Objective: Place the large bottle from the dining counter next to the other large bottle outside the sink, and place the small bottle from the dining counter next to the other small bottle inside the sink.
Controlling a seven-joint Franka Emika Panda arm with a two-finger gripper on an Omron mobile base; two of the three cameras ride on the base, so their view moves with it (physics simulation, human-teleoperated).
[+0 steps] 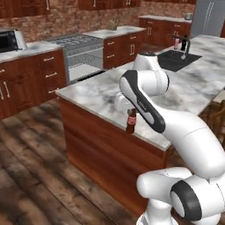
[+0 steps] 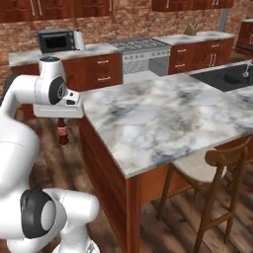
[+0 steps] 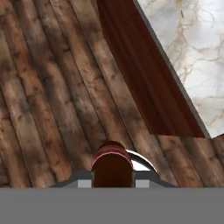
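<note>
While the gripper [image 3: 113,183] is clenched on the small bottle [image 1: 131,121], center of left base view, it hangs over wood floor, off the dining counter [image 1: 101,90] edge. Risk: a slip drops it; sink [image 1: 178,59] sits far, upper right.

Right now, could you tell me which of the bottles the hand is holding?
The small bottle, the tiny red-brown one with a narrow neck, hangs in the shut hand beside the dining counter. The pink large bottle stands far off by the sink.
</note>
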